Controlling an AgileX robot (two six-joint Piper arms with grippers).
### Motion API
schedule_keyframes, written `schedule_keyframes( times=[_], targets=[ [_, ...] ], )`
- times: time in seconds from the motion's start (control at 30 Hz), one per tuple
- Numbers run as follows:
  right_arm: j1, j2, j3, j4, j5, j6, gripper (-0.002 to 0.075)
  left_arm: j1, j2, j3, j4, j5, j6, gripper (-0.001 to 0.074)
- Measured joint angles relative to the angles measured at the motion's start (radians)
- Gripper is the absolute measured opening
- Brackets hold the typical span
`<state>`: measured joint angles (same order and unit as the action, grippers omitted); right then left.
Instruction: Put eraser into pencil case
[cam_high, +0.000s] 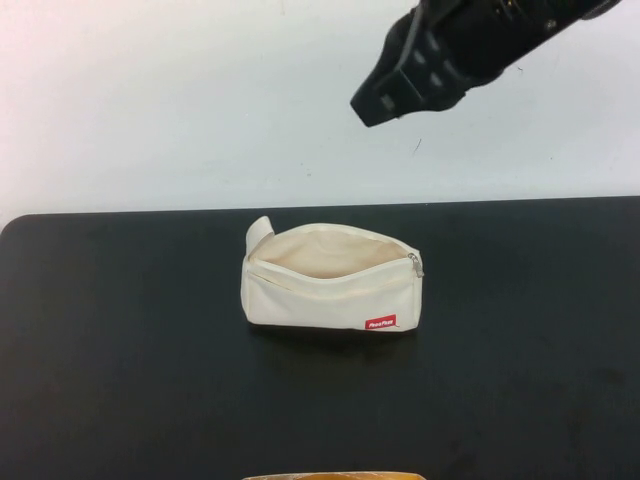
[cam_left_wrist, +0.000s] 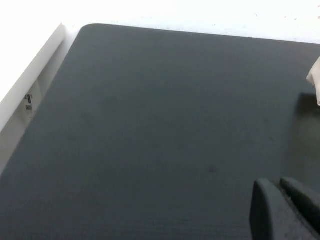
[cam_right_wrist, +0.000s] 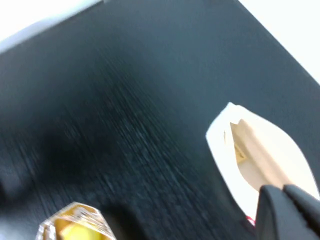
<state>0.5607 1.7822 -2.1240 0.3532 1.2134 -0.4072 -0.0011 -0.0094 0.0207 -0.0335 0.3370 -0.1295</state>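
My right jaws (cam_high: 378, 103) hang high, behind and right of the open pencil case (cam_high: 330, 300) at mid desk (cam_high: 120, 350), together and empty; my left jaws (cam_left_wrist: 280, 187) are together, low over bare desk. The eraser isn't on the desk, and a tan patch in the pouch mouth may be it. Risk: if it's elsewhere, I quit early; dropping back could snag the zip edge and drag the pouch.

Camera arrangement: one raised view and two wrist-mounted views.

The black table (cam_high: 120, 380) is viewed from a raised position on the robot's side, angled downward, with the pencil case (cam_high: 332, 277) centred and the right gripper (cam_high: 400, 88) raised at 1 o'clock. From the left wrist, bare table is seen at close range, the left gripper (cam_left_wrist: 287, 210) intruding and the case cut off at the edge. From the right wrist, table and case are viewed obliquely. The case is shared by all three views.
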Motion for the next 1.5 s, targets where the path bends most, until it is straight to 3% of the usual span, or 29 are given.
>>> schedule_keyframes(
  times=[0.27,0.53,0.67,0.87,1.2,1.33,1.5],
  targets=[
    [-0.007,-0.123,0.211,-0.078,-0.017,-0.098,-0.0001,0.0,0.0,0.0,0.0,0.0,0.0,-0.0003],
    [-0.007,-0.476,0.675,-0.089,-0.491,-0.233,-0.0001,0.0,0.0,0.0,0.0,0.0,0.0,-0.0003],
    [-0.036,-0.62,0.852,-0.081,-0.63,-0.25,-0.0001,0.0,0.0,0.0,0.0,0.0,0.0,-0.0003],
    [-0.18,-0.821,1.056,-0.06,-0.661,-0.254,-0.0001,0.0,0.0,0.0,0.0,0.0,0.0,-0.0003],
    [-0.512,-1.295,1.419,-0.057,-0.69,-0.255,-0.0001,0.0,0.0,0.0,0.0,0.0,0.0,-0.0003],
    [-0.549,-1.526,1.579,-0.057,-0.704,-0.255,-0.0001,0.0,0.0,0.0,0.0,0.0,0.0,-0.0003],
    [-0.551,-1.713,1.777,-0.052,-0.851,-0.255,-0.0001,0.0,0.0,0.0,0.0,0.0,0.0,-0.0003]
  ],
)
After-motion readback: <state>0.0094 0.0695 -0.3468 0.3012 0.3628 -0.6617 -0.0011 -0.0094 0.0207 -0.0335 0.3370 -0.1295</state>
